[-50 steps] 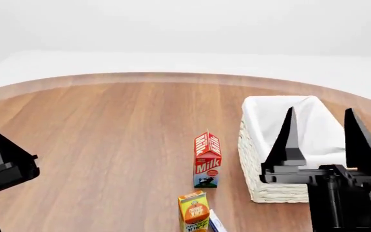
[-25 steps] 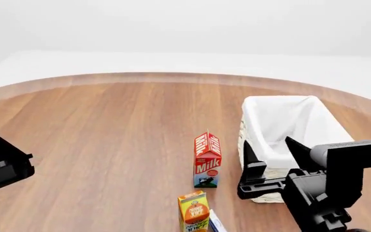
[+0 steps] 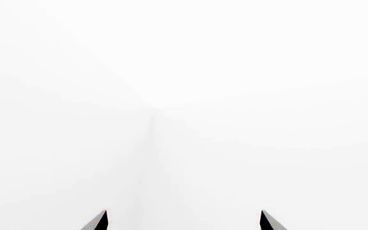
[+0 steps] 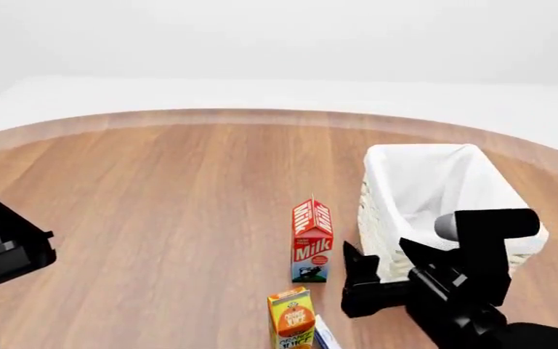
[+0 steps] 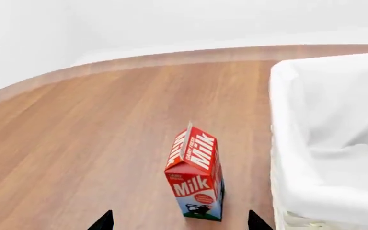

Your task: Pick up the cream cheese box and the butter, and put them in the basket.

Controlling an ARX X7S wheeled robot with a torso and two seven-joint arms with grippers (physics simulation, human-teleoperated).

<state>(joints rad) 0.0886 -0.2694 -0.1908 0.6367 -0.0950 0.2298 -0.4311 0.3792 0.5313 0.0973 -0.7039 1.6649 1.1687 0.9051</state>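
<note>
The white woven basket (image 4: pixel 424 185) with its cloth liner stands at the right of the wooden table and also shows in the right wrist view (image 5: pixel 331 143). The cream cheese box (image 4: pixel 325 336) shows only as a white-and-blue sliver at the bottom edge, behind the orange juice carton (image 4: pixel 292 318). The butter is out of view. My right gripper (image 4: pixel 357 280) is open and empty, low in front of the basket and pointing at the milk carton (image 5: pixel 195 177); its tips (image 5: pixel 178 223) stand wide apart. My left gripper (image 4: pixel 8 247) is open at the far left and sees only white (image 3: pixel 182 221).
A red milk carton (image 4: pixel 312 240) stands upright just left of the basket. The orange juice carton stands nearer me, below the milk. The round table's far edge (image 4: pixel 279 115) curves across the back, with a white floor beyond it.
My right arm has come down from over the basket, moved left and turned toward the milk carton. The left arm has barely moved. No object has shifted.
</note>
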